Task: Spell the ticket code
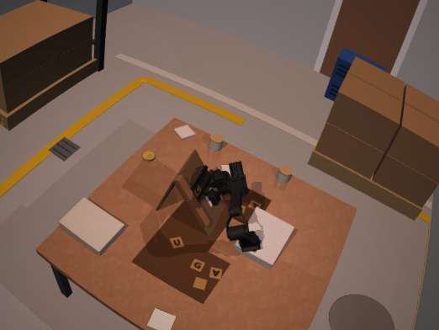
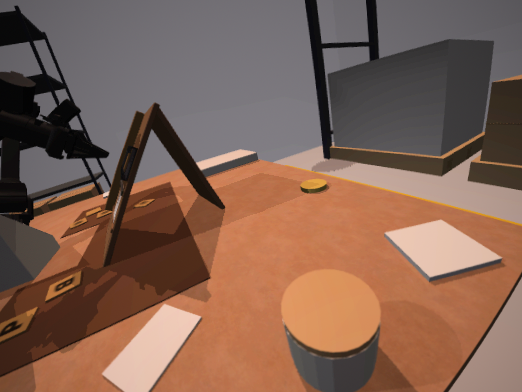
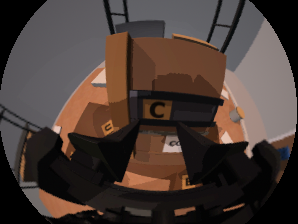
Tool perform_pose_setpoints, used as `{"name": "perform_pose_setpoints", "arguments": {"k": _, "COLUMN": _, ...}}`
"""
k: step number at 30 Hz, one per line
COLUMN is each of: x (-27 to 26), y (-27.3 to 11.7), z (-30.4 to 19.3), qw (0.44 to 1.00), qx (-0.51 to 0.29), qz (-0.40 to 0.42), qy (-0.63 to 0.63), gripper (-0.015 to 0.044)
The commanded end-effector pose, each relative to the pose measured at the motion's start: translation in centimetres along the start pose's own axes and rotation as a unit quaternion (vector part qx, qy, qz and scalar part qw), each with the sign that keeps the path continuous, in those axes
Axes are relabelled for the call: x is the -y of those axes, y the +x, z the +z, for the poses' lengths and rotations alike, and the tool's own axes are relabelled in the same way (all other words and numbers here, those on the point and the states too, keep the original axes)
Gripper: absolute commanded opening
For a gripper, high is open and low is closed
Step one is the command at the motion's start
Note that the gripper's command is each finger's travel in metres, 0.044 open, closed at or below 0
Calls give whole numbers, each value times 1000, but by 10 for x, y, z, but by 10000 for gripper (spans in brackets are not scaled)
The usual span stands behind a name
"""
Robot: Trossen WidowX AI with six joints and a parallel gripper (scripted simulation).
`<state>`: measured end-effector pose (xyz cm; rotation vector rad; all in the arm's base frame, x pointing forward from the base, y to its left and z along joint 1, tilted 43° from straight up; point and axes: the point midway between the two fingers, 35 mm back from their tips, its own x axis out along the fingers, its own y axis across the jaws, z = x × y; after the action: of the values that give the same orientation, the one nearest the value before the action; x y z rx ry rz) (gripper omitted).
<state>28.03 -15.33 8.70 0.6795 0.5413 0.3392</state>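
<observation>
The tilted board (image 3: 185, 60) (image 2: 172, 145) carries the dark letter rail (image 3: 197, 113) (image 2: 130, 161). One tile, C (image 3: 157, 110) (image 1: 198, 190), is in the rail, upright, nearer its left end in the wrist view, with a dark gap on its left. My gripper (image 3: 158, 123) (image 2: 107, 154) is open and empty; its fingertips are apart just below and in front of the C tile. The white ticket (image 3: 172, 144) shows behind the fingers, partly hidden; only "CO" is readable. Loose tiles U (image 1: 177, 242) (image 3: 107, 127), G (image 1: 198, 264), A (image 1: 215, 273), B (image 2: 65, 286) and P (image 2: 17, 325) lie on the dark mat.
A tile without a visible letter (image 1: 199, 283) lies near G and A. Two lidded cans (image 1: 216, 142) (image 1: 284, 174), a yellow disc (image 1: 148, 156) (image 2: 313, 186), a thick pale block (image 1: 92, 226) and white cards (image 1: 185, 131) (image 1: 161, 320) stand or lie around the board.
</observation>
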Motion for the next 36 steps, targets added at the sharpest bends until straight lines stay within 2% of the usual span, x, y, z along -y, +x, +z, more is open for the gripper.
{"name": "perform_pose_setpoints", "arguments": {"k": 1, "x": 0, "y": 0, "z": 0, "qw": 1000, "qx": 0, "qz": 0, "qy": 0, "gripper": 190}}
{"name": "perform_pose_setpoints", "arguments": {"k": 8, "x": 0, "y": 0, "z": 0, "qw": 1000, "qx": 0, "qz": 0, "qy": 0, "gripper": 6}}
{"name": "perform_pose_setpoints", "arguments": {"k": 9, "x": 0, "y": 0, "z": 0, "qw": 1000, "qx": 0, "qz": 0, "qy": 0, "gripper": 0}}
{"name": "perform_pose_setpoints", "arguments": {"k": 18, "x": 3, "y": 1, "z": 2, "qw": 1000, "qx": -10, "qz": -4, "qy": 1, "gripper": 0}}
{"name": "perform_pose_setpoints", "arguments": {"k": 27, "x": 31, "y": 16, "z": 22, "qw": 986, "qx": -167, "qz": -27, "qy": 6, "gripper": 0}}
{"name": "perform_pose_setpoints", "arguments": {"k": 36, "x": 33, "y": 20, "z": 27, "qw": 942, "qx": -335, "qz": -1, "qy": -6, "gripper": 0}}
